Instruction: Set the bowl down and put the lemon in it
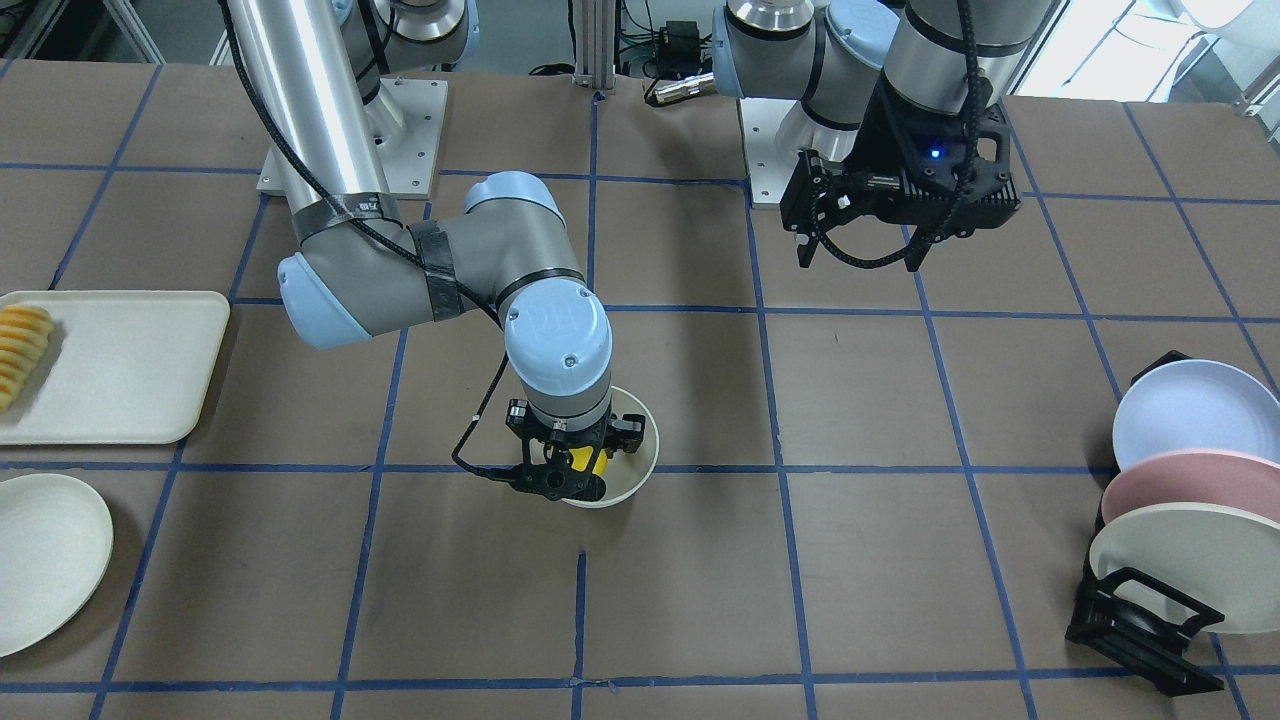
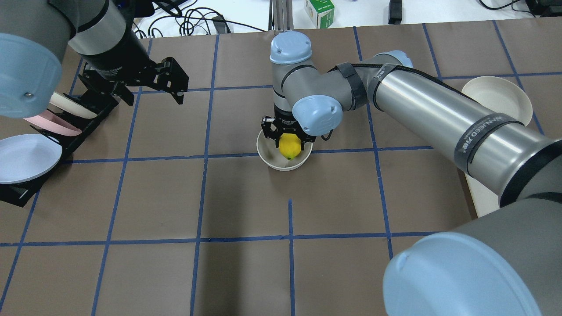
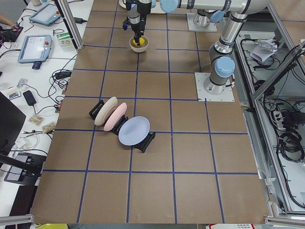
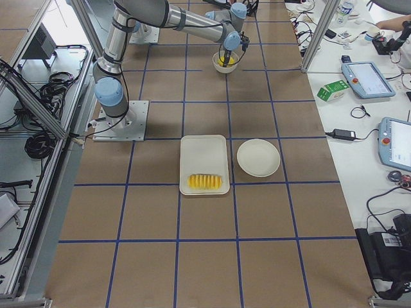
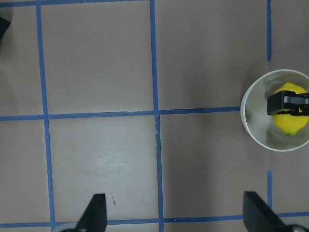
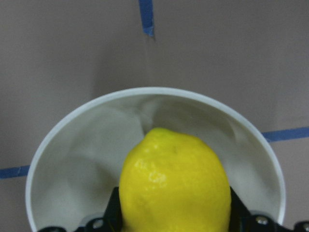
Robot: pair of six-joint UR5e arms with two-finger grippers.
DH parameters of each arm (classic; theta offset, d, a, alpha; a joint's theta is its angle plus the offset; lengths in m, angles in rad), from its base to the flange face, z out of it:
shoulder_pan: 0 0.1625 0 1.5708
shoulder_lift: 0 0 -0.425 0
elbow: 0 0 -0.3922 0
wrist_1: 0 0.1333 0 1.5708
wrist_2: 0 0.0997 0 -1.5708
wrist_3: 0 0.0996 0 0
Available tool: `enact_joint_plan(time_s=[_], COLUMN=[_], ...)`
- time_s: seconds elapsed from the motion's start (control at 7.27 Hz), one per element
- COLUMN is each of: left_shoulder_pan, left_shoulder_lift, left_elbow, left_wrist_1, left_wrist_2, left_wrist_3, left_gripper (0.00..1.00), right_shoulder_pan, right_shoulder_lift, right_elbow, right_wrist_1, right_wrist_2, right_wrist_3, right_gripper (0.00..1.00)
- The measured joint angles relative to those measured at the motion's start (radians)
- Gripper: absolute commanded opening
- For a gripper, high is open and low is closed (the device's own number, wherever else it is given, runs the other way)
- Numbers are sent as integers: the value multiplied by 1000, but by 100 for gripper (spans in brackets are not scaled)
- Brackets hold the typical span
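brown surface (image 1: 700, 600) ruled into squares by blue tape. nearest on the operators' side, a flat cream plate (image 1: 40, 560) at one end and a black rack (image 1: 1150, 640) at the other, holding cream, pink and blue plates on edge. further in, near the middle, the bowl (image 2: 274, 161), upright on a tape line. right end effector (image 1: 570, 465) lowered into the bowl's mouth from above, fingers clamped on the lemon (image 6: 175, 183), held inside the rim; cannot tell whether touching the bottom. beyond the flat plate, a cream tray (image 1: 130, 400) with a ridged golden bread roll at one end. further back, left end effector (image 1: 860, 250) hanging above the surface, well apart from the bowl, fingers spread wide with nothing between. behind that, a grey base plate (image 1: 415, 140) under each arm. past the far edge, cables and metal frame posts. on the side benches, tablets (image 3: 34, 47), a green carton (image 4: 332, 91) and loose leads.
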Motion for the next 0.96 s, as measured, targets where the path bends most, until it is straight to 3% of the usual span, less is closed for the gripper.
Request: enact_joint_plan(time_s=[0.14,0.69,0.96], left_shoulder_pan=[2,8,9], left_shoulder_lift=[2,8,8], left_elbow=[0,-1,-1], left_wrist_1=[4,7,7], left_wrist_2=[-1,-7,-9], left_wrist_3=[0,0,0], left_gripper=[100,100,100], right_shoulder_pan=[3,4,-15], right_shoulder_lift=[0,-14,-78], right_elbow=[2,1,-9], right_wrist_1=[-7,-8,28], right_wrist_2=[0,-1,-16], right_wrist_3=[-4,-1,-10], right_gripper=[100,100,100])
